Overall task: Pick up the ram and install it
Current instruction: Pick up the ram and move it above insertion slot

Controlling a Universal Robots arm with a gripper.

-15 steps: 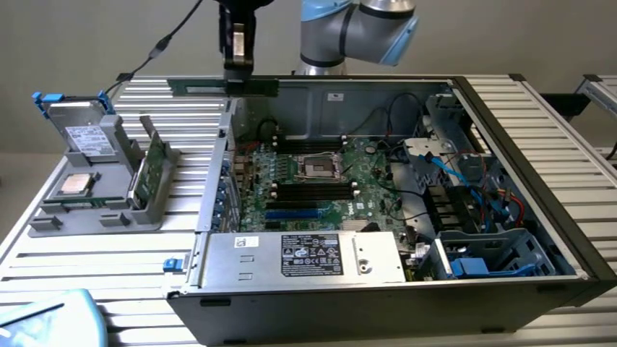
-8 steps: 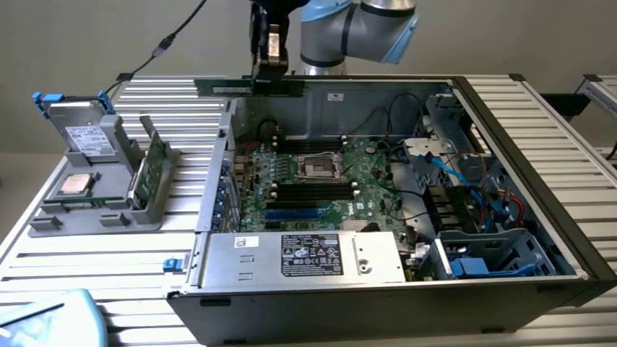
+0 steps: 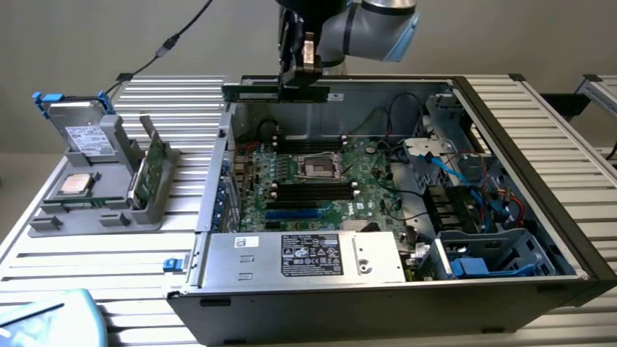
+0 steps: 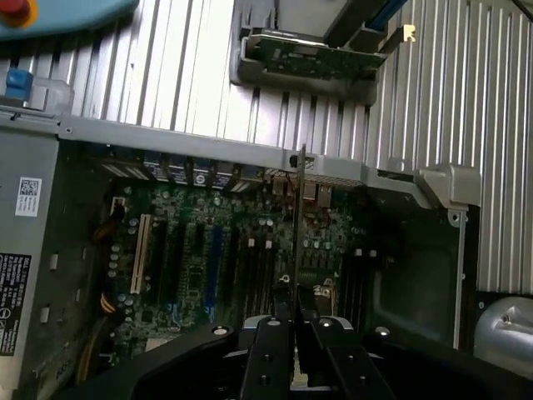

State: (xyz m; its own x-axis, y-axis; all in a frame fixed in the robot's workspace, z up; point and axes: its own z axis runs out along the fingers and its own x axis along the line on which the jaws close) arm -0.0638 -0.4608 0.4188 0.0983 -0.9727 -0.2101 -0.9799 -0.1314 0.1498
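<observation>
Pincer: your pincer (image 3: 308, 79) is closed to a narrow gap, clamped on the ram (image 3: 253, 92) near its middle
Ram: held level in the air over the far wall of the open computer case (image 3: 386, 303), above the motherboard (image 3: 318, 181) and not seated in any slot
Surface: the ribbed metal surface (image 3: 97, 253) carries the case; at the exterior view's left stands a grey holder (image 3: 58, 217) with a silver processor chip (image 3: 77, 184) and an upright green card (image 3: 152, 170)
Room: a plain pale wall (image 3: 77, 36) behind, crossed by a black cable (image 3: 183, 32)
</observation>
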